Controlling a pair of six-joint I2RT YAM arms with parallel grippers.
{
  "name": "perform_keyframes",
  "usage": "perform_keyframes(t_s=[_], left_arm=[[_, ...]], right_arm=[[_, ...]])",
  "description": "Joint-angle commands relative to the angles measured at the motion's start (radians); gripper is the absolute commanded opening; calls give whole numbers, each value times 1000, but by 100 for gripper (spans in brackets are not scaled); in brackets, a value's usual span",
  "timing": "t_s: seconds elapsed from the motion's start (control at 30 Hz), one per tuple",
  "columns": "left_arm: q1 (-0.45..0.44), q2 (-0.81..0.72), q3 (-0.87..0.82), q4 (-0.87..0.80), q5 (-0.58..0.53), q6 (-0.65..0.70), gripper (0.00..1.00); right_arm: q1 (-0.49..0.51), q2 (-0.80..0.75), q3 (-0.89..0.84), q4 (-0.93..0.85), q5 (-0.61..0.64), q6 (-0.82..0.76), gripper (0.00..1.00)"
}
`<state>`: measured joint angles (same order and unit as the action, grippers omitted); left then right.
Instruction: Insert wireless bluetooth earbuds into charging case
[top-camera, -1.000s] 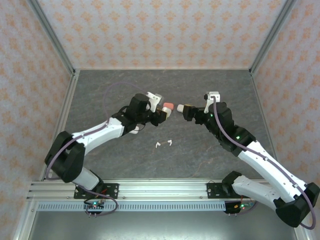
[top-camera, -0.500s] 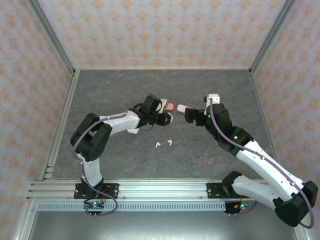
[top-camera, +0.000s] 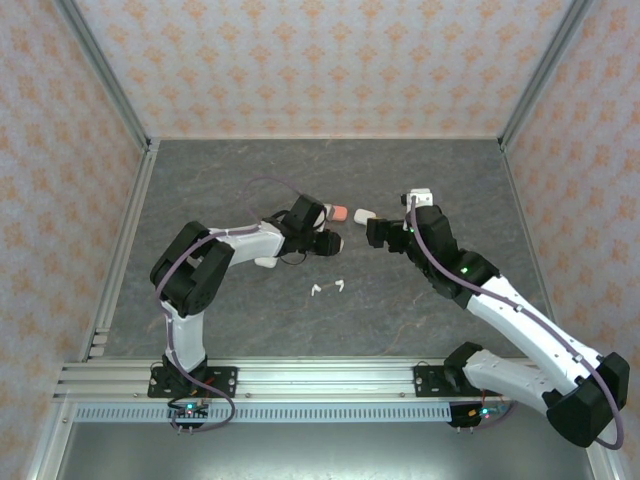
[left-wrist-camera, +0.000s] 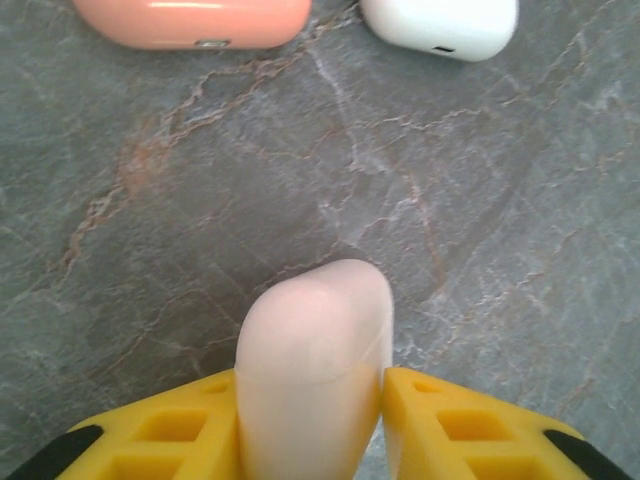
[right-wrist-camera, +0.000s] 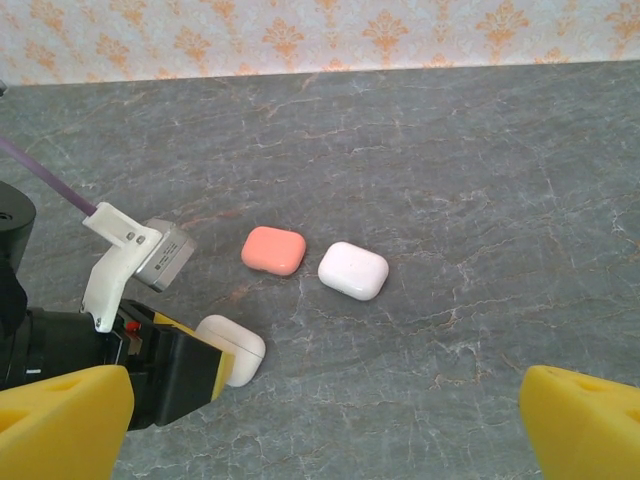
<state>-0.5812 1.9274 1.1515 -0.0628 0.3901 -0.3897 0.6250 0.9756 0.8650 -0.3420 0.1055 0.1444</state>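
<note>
Yellow fingers (left-wrist-camera: 450, 425) of the left gripper (left-wrist-camera: 310, 378) flank a pale cream case (left-wrist-camera: 315, 330) lying on the grey marbled table (left-wrist-camera: 500, 220), close against both of its sides; whether they clamp it or merely stand beside it cannot be determined. Beyond it, a coral case (left-wrist-camera: 190, 20) and a white case (left-wrist-camera: 440, 25) lie side by side, not touching. The right gripper (right-wrist-camera: 322, 400) hangs spread wide and empty, and two white earbuds (top-camera: 338, 286) lie loose on the table near each other, on the near side of both grippers and outside any case.

2 white earbuds (top-camera: 338, 285), 3 closed cases (right-wrist-camera: 353, 270) nearby
</note>
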Motion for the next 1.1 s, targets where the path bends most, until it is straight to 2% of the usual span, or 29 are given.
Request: perform_keyframes(t_s=[0.0,0.17,0.5,0.6,0.7,0.87,1.07], left_arm=[[1,10,19,-54,-85,39,39],[17,-11,-9,-27,-98,41,45],[51,-201,-81,33,-86,46,56],[80,-274,-124,50,-90,38,59],[119,-360,-177,64,-101,23,60],[182,-534,-271,49,-178,-1,65],[237,-749,-367,-50,-420,-63,84]], right_arm=[[-7,-2,27,-18,-4,-10,99],[-7,0,50,-37,-33,-14,99],[-7,24,92,-88,-91,7,99],[-6,48,102,-89,-141,19,99],[-6,98,116,-85,-253,12,99],[14,256,175,-101,-324,4,99],[112,495,313,-104,-313,-63,99]])
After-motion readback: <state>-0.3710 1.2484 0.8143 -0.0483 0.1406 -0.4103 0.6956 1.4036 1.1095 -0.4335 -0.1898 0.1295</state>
